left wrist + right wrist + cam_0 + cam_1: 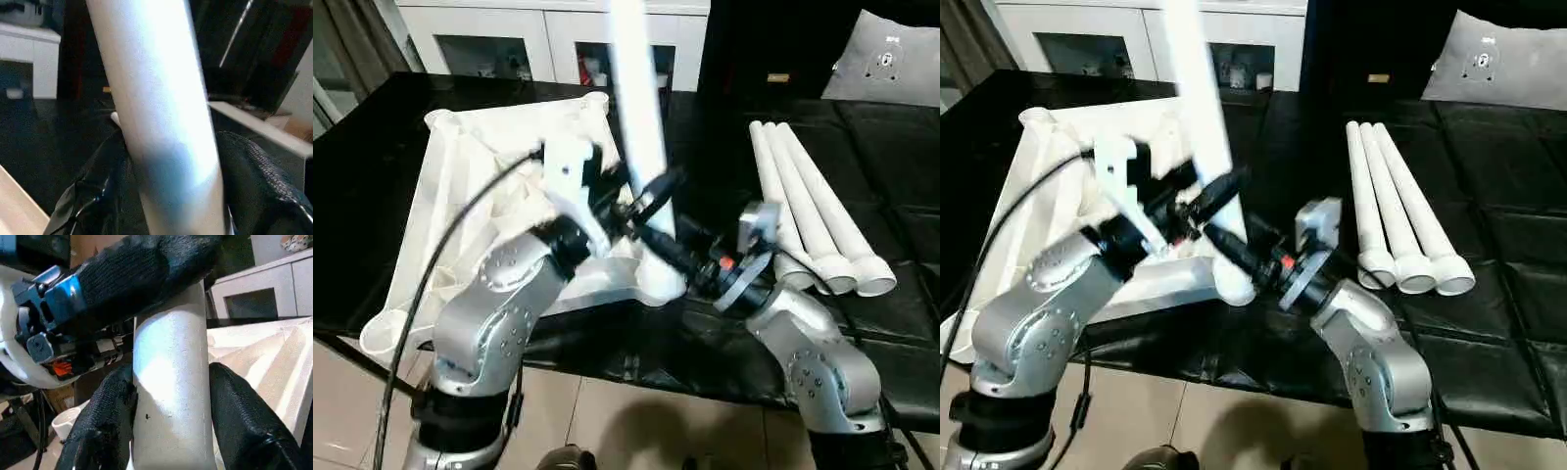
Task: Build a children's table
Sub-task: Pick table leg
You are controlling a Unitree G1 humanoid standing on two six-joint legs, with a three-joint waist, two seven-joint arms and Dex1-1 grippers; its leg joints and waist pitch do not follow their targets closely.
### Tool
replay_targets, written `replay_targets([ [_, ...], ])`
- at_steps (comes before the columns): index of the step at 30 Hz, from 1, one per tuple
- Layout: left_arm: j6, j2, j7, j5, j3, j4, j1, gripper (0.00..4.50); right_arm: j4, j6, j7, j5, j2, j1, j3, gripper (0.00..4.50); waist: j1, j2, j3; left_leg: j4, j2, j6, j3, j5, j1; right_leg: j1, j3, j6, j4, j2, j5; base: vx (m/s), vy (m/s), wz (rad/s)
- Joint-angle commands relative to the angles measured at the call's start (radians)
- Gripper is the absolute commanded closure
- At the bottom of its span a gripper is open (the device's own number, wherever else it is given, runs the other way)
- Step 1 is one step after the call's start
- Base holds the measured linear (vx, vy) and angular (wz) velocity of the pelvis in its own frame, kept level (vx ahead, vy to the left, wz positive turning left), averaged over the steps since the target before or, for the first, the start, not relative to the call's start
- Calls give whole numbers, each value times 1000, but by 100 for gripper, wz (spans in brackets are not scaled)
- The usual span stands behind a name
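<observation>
Children's table, part-assembled, on a black table surface (891, 323). The white square top (489, 186) lies upside down at about nine o'clock in the head views, ribbed underside up, with round corner sockets showing at its far corners and at its near left corner. One white tapered leg (641, 127) stands upright from the near right corner socket (661, 284), leaning slightly and running out of the picture at twelve o'clock; its seating in the socket cannot be judged, since the grippers cover that spot.

Left gripper (171, 196): its black fingers (93, 196) lie on either side of the upright leg, clamped against it. Right gripper (171, 431): its fingers (102, 426) likewise flank the same leg lower down, gripping it, with the left gripper crossing just above.

Three spare legs (813, 206) lie side by side, touching, at about three o'clock, wide open ends toward the robot, well apart from the top.

Background: a white cabinet with glass doors (499, 44) at eleven to twelve o'clock; a white pillow-like pad (891, 59) at one to two o'clock bearing a small dark mark, too small to read. A small orange-yellow label (777, 77) on the dark panel behind is probably printed, though no letters can be made out.
</observation>
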Motion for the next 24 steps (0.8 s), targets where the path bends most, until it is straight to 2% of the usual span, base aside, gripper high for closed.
replay_targets([
  [1, 34, -25, 34, -44, 37, 17, -8, 212, -6, -27, 14, -5, 0, -7, 22, 263, 0, -14, -72, -82, 73, 59, -24, -69, 14, 55, 43, -247, -66, -69, -50, 0, 0, 0],
  [3, 55, -54, 62, -87, 72, 27, -16, 212, 1, -48, 7, -21, 0, -8, 27, 263, 0, -13, -77, -79, 73, 68, -24, -58, 14, 57, 43, -249, -63, -69, -37, 0, 0, 0],
  [5, 63, -67, 76, -109, 87, 32, -19, 212, 6, -61, 2, -31, 1, -9, 29, 263, -1, -16, -76, -79, 72, 70, -23, -62, 13, 57, 43, -252, -65, -68, -41, 0, 0, 0],
  [7, 67, -76, 83, -127, 98, 34, -23, 212, 12, -73, -2, -37, 3, -11, 31, 263, 1, -13, -77, -78, 73, 71, -24, -63, 15, 56, 43, -253, -66, -69, -49, 0, 0, 0],
  [14, 43, -15, 28, -59, 50, 28, -19, 212, 26, -98, -16, -49, 8, -18, 32, 263, 2, -12, -85, -73, 73, 93, -25, -26, 16, 58, 41, -245, -60, -68, -15, 0, 0, 0],
  [18, 55, -12, 39, -82, 63, 28, -20, 212, 34, -110, -20, -54, 8, -18, 33, 263, 3, -12, -86, -71, 73, 91, -25, -19, 17, 59, 41, -256, -55, -67, 6, 0, 0, 0],
  [24, 63, -14, 30, -111, 76, 26, -21, 212, 39, -119, -23, -62, 9, -20, 32, 263, 3, -13, -85, -73, 72, 80, -24, -45, 16, 60, 41, -256, -58, -66, -18, 0, 0, 0],
])
